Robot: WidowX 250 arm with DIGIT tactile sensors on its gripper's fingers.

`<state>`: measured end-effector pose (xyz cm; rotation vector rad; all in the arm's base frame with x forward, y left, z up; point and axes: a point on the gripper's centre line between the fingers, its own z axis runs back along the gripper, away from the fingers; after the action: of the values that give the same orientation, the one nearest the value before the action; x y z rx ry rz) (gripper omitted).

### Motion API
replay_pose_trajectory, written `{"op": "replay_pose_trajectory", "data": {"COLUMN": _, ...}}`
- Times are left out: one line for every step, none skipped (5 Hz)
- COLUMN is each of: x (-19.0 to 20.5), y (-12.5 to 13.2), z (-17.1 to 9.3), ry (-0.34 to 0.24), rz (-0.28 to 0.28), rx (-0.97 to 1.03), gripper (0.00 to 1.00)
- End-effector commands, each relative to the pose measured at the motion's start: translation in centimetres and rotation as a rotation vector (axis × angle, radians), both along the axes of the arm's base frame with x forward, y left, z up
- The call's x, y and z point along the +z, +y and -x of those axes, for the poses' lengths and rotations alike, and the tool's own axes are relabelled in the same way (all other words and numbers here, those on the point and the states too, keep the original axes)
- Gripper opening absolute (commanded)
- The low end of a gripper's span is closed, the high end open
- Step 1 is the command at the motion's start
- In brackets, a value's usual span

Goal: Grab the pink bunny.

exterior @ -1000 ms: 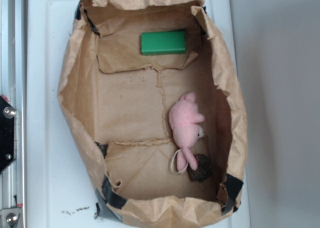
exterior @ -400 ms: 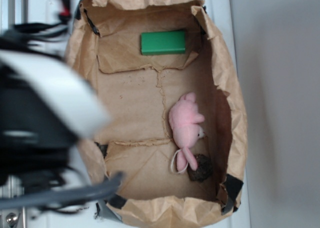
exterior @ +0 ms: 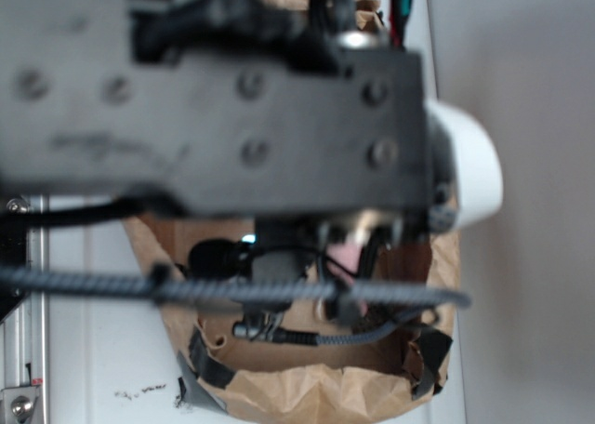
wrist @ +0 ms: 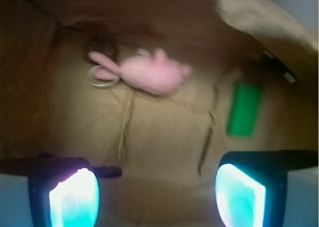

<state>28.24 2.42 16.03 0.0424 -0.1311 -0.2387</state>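
Pink sliver of bunny (exterior: 346,257) shows under arm (exterior: 232,117) in exterior view; arm blocks most of bag (exterior: 307,391). Wrist view: gripper (wrist: 157,194) spread wide w/ nothing held, bunny lies ahead on bag floor nr brown lump (wrist: 101,44), block (wrist: 244,110) well apart.

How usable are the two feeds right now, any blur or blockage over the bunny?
Exterior view: the out-of-focus arm fills most of the frame, leaving only a pink sliver of the pink bunny visible in the paper bag. Wrist view: soft with motion blur, but the bunny is unobstructed; the gripper fingers glow cyan.
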Motion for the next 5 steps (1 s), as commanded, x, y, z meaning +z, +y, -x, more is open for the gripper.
{"op": "replay_pose_trajectory", "data": {"x": 2.5, "y": 0.1, "z": -1.1, "ry": -0.085, "rz": -0.003, "rx": 0.004, "gripper": 1.00}}
{"op": "replay_pose_trajectory", "data": {"x": 2.5, "y": 0.1, "z": -1.1, "ry": -0.085, "rz": -0.003, "rx": 0.004, "gripper": 1.00}}
{"op": "replay_pose_trajectory", "data": {"x": 0.3, "y": 0.9, "z": -1.1, "ry": -0.063, "rz": -0.034, "rx": -0.248, "gripper": 1.00}}
{"op": "replay_pose_trajectory", "data": {"x": -1.7, "y": 0.8, "z": -0.2, "ry": -0.031, "rz": -0.095, "rx": -0.502, "gripper": 1.00}}
{"op": "replay_pose_trajectory", "data": {"x": -3.2, "y": 0.8, "z": 0.6, "ry": -0.003, "rz": -0.162, "rx": -0.720, "gripper": 1.00}}
